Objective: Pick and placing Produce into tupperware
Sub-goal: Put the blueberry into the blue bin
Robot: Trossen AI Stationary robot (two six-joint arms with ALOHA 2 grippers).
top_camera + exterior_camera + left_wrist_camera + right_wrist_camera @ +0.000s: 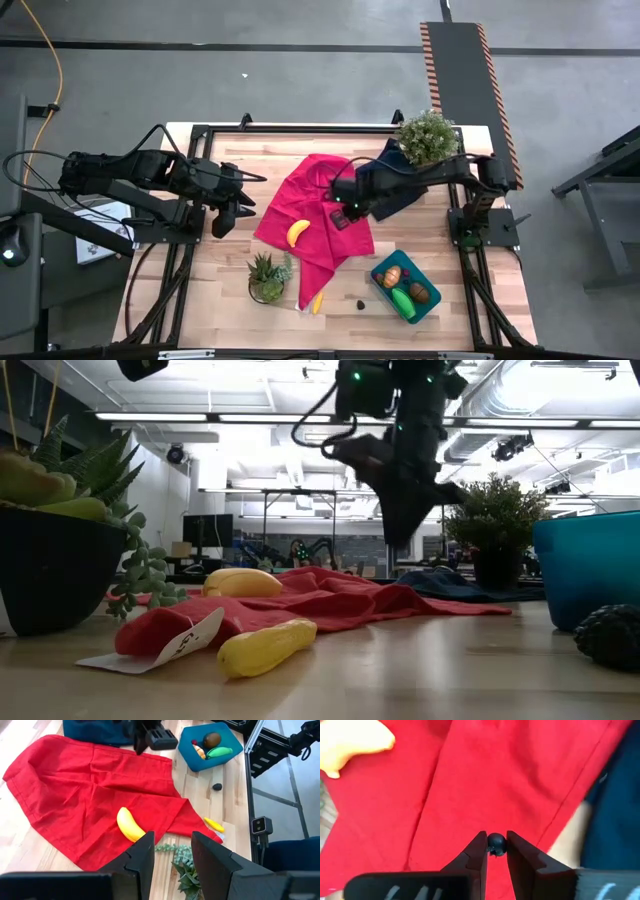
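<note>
Right end effector (496, 851) pinching a small dark berry (495, 843) above the red cloth (485, 775): light, hard, slippery, best gripped across its middle. Left end effector (172, 851) part open, empty, waiting.

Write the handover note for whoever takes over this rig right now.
Left gripper: open, empty, waiting at the table's left side.
Right gripper: shut on a small dark piece, raised above the red cloth.
Tub: near the right front corner, holding an orange piece, a green piece and a brown piece.
Left to do: carry the held piece to the tub, then take one banana off the cloth, the second banana by the cloth's front tip, and another dark piece on the bare wood beside the tub.
</note>
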